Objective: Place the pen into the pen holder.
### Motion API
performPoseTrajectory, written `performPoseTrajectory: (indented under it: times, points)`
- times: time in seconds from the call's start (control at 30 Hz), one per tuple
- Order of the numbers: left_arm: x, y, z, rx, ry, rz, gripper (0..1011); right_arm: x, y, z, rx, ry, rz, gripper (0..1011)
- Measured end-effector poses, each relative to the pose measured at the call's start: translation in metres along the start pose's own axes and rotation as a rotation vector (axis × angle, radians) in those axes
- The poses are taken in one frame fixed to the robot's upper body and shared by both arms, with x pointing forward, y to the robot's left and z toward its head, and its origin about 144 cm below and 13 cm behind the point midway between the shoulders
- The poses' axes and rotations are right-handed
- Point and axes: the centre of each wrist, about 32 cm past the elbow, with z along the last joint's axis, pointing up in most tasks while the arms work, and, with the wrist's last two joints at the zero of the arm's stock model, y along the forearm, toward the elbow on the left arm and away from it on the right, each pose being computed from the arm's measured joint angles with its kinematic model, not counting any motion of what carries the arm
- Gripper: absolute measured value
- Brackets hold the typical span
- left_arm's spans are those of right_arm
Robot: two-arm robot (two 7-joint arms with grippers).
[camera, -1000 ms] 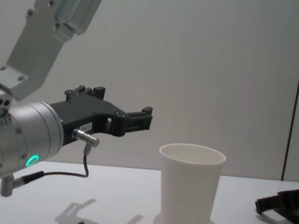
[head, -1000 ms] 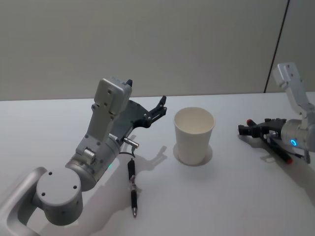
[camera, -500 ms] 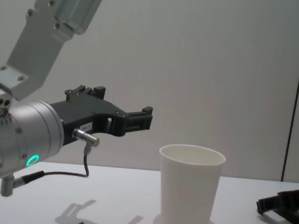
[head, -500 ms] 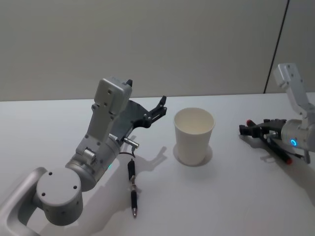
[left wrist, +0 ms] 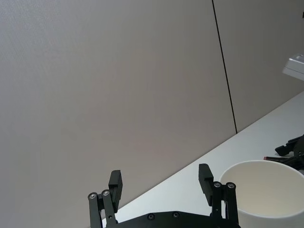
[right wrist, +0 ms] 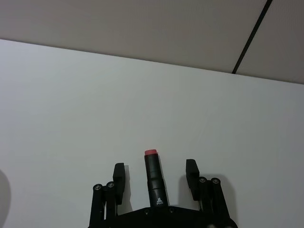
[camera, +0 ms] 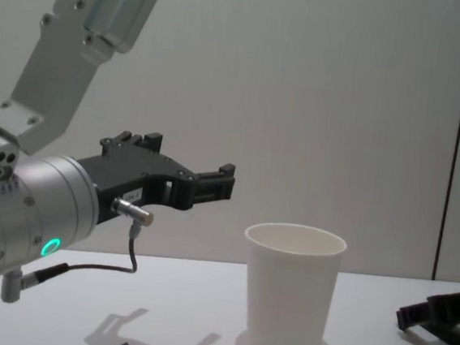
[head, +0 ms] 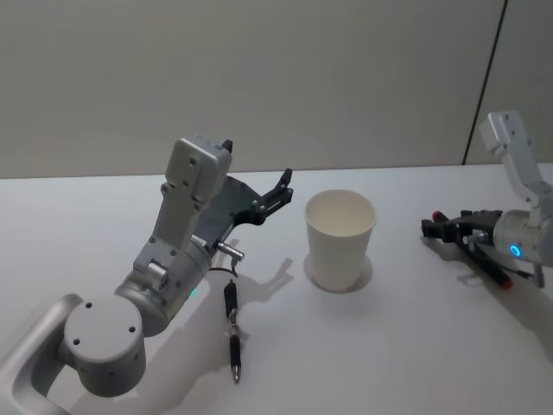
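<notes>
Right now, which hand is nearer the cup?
Left. The left hand hangs open in the air just left of the cup's rim and above it; the right hand sits low over the table, farther off to the cup's right.

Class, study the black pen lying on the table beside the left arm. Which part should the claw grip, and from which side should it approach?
Grip the pen at mid-barrel, coming straight down with the open left claw, its fingers straddling the barrel. The pen lies flat on the table, so probably only its two long sides can be pinched.
</notes>
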Motion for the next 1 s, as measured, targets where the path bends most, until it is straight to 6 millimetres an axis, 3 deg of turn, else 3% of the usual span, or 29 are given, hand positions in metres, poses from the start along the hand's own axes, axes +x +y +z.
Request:
performPoseTrajectory:
  times: [1.0]
  points:
    - [0.0000,0.0000,0.0000,0.000,0.000,0.000,1001,-0.0002,0.0005,-0.0010,-0.004,0.002,0.002,599]
